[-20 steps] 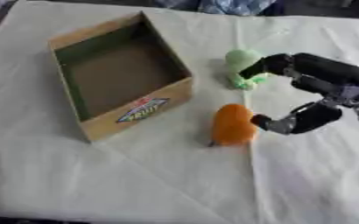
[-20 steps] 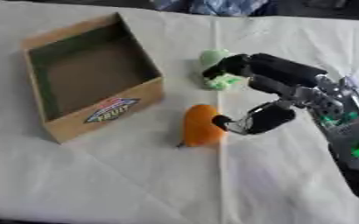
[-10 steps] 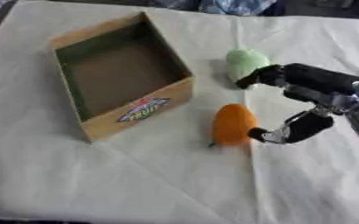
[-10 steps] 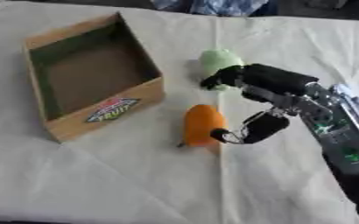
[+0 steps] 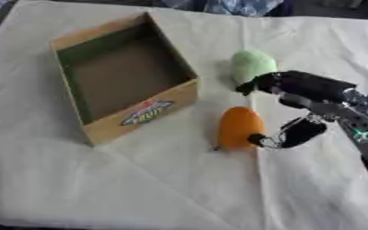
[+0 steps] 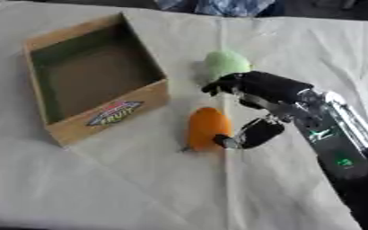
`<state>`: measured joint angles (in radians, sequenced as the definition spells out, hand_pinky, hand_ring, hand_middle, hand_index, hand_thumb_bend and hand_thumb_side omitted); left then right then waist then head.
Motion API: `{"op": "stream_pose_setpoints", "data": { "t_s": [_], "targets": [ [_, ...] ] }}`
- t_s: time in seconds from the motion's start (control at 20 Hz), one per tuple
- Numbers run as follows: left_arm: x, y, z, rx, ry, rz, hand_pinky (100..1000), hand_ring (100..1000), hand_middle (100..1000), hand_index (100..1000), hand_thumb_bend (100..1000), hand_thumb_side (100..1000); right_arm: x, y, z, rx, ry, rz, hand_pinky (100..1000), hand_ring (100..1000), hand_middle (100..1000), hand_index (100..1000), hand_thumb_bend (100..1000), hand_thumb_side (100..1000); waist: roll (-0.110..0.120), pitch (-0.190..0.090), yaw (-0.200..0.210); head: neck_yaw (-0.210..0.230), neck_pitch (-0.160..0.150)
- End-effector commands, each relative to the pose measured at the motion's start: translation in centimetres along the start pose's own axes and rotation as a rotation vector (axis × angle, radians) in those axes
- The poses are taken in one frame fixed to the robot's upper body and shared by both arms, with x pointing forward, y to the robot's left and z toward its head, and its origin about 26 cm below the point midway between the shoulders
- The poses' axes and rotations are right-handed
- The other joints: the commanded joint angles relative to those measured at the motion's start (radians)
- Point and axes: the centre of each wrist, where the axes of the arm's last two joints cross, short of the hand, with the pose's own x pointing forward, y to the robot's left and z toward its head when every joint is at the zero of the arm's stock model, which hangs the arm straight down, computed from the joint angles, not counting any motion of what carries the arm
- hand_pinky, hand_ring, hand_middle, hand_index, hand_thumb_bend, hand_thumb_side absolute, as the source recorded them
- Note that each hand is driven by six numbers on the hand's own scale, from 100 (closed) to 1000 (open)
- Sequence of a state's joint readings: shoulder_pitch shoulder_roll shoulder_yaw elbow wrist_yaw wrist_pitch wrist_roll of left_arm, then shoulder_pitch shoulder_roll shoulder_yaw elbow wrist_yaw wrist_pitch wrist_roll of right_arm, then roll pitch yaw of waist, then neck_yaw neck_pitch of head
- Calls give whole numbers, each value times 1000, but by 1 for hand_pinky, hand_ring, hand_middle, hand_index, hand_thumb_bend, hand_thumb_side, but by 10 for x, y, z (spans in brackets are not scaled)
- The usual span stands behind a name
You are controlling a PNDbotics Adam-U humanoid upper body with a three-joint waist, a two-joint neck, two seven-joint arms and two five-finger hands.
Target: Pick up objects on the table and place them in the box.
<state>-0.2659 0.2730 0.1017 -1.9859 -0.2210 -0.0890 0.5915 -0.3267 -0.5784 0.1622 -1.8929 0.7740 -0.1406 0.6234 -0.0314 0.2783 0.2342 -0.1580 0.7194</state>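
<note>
Grasp step is in hand: right robot hand [image 5: 297,108] is spread, unclosed, beside the orange object [image 5: 238,127] (thumb seemingly touching). Closing, then carrying to box [image 5: 120,105], is needed.

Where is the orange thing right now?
The orange thing lies on the white cloth near the middle of the view, just right of the cardboard box and below the green thing. The right hand is right beside it.
</note>
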Motion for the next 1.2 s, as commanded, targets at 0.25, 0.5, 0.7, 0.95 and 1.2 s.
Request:
{"op": "stream_pose_setpoints", "data": {
  "t_s": [0.25, 0.5, 0.7, 0.95, 1.2],
  "targets": [
    [5, 1, -5, -13, -25, 5, 617, 790, 1000, 710, 291, 986, -1, 1, -6, -1, 7, 36, 885, 838, 721, 890, 401, 431, 4, -12, 2, -4, -2],
    [5, 1, -5, -16, -24, 5, 617, 789, 1000, 709, 290, 989, -2, 4, -9, 6, 5, 28, 860, 813, 657, 850, 366, 421, 4, -12, 2, -5, -3],
    [5, 1, -5, -17, -24, 5, 617, 789, 1000, 709, 289, 988, -2, 7, -10, 4, 15, 14, 846, 794, 614, 826, 315, 404, 4, -12, 3, -5, -4],
    [5, 1, -5, -21, -25, 4, 617, 790, 1000, 709, 289, 987, 1, 3, -9, -25, -6, -13, 833, 780, 601, 813, 276, 354, 3, -13, 1, -3, -4],
    [5, 1, -5, -24, -24, 2, 618, 790, 1000, 707, 287, 987, 6, -6, -5, -40, -43, -42, 819, 765, 586, 805, 192, 276, 3, -14, -1, -1, -4]
  ]
}}
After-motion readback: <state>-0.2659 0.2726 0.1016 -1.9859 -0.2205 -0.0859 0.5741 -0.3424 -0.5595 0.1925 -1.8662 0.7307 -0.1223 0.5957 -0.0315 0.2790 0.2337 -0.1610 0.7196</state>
